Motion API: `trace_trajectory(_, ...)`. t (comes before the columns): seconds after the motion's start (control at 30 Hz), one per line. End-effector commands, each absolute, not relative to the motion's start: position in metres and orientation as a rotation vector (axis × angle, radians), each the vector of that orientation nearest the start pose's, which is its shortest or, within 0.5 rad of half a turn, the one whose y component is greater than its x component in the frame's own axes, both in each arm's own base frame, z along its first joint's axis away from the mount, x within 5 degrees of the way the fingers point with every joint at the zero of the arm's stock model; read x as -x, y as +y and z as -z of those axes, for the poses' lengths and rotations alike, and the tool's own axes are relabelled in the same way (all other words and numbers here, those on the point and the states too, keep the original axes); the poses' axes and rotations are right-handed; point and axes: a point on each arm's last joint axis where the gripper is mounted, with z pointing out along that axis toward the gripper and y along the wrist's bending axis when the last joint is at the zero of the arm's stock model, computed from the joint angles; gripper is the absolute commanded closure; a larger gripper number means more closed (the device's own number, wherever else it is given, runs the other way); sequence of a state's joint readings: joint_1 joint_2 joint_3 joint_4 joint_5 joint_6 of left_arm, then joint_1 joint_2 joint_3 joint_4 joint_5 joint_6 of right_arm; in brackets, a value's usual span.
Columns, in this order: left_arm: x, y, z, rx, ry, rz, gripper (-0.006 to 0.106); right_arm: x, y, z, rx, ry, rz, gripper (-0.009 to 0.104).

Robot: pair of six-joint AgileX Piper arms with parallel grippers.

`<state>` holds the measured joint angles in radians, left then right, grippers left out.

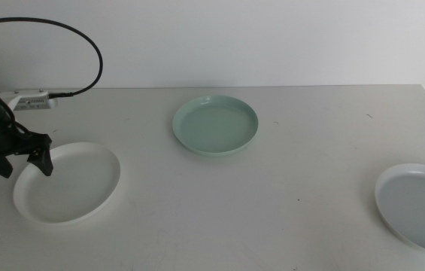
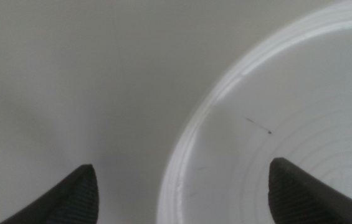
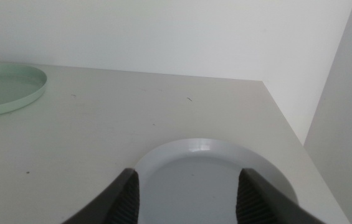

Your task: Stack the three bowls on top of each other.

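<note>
My left gripper (image 1: 24, 162) sits at the left edge of the white bowl (image 1: 68, 183), jaws spread apart with nothing between them but the bowl's rim. From my left wrist camera I see that rim (image 2: 185, 134) running between the two jaws: one jaw hangs over bare table (image 1: 287, 211) outside the bowl, the other over the bowl's inside. So the rim is straddled, and what the next move turns on, as I judge it, is a straight descent and a squeeze across that low wall. I cannot tell how high the jaws are above it.

My right gripper (image 3: 185, 186) waits off the middle view, its jaws also apart, looking over the near edge of the grey-blue bowl (image 3: 210, 171), which lies at the table's right front corner (image 1: 419, 207).

The mint green bowl (image 1: 216, 126) sits toward the back centre, well apart from both others. My left arm is nearer the white bowl, my right nearer the grey-blue one.

All three bowls are empty and none is stacked yet.
</note>
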<state>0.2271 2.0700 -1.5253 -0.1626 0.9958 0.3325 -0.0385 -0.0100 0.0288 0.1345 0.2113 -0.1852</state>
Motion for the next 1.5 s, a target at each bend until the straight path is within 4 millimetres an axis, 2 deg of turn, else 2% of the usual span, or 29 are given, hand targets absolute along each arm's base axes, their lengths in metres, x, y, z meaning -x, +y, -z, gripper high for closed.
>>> trace_trajectory(0.0,-0.412,0.082,-0.197,-0.03,2.887,0.144,-0.005,-0.055,-0.001,-0.195,0.033,1.612,0.076,0.054)
trace_trajectory(0.3,-0.419,0.083,-0.169,-0.014,2.921,0.17,-0.004,-0.055,-0.001,-0.195,0.033,1.612,0.076,0.054)
trace_trajectory(0.4,-0.419,0.083,-0.165,-0.01,2.933,0.18,0.004,-0.055,-0.001,-0.195,0.033,1.612,0.076,0.054)
trace_trajectory(0.43,-0.418,0.082,-0.165,-0.011,2.944,0.188,0.024,-0.055,-0.001,-0.195,0.033,1.612,0.076,0.054)
trace_trajectory(0.6,-0.416,0.082,-0.164,-0.023,2.968,0.189,0.071,-0.055,-0.001,-0.195,0.033,1.612,0.076,0.054)
trace_trajectory(0.73,-0.415,0.083,-0.165,-0.039,2.982,0.172,0.101,-0.055,-0.001,-0.195,0.033,1.612,0.076,0.054)
trace_trajectory(0.83,-0.412,0.084,-0.169,-0.066,2.995,0.135,0.1,-0.055,-0.001,-0.195,0.033,1.612,0.076,0.054)
trace_trajectory(0.93,-0.407,0.084,-0.181,-0.062,3.005,0.128,0.1,-0.055,-0.001,-0.195,0.033,1.612,0.076,0.054)
trace_trajectory(1.13,-0.395,0.074,-0.225,-0.018,2.94,0.188,0.1,-0.055,-0.001,-0.195,0.033,1.612,0.076,0.054)
trace_trajectory(1.2,-0.387,0.065,-0.244,-0.022,2.909,0.21,0.1,-0.055,-0.001,-0.195,0.033,1.612,0.076,0.054)
trace_trajectory(1.3,-0.375,0.046,-0.259,-0.027,2.893,0.204,0.1,-0.055,-0.001,-0.195,0.033,1.612,0.076,0.054)
trace_trajectory(1.47,-0.358,0.003,-0.274,-0.071,2.882,0.231,0.1,-0.055,-0.001,-0.195,0.033,1.612,0.076,0.054)
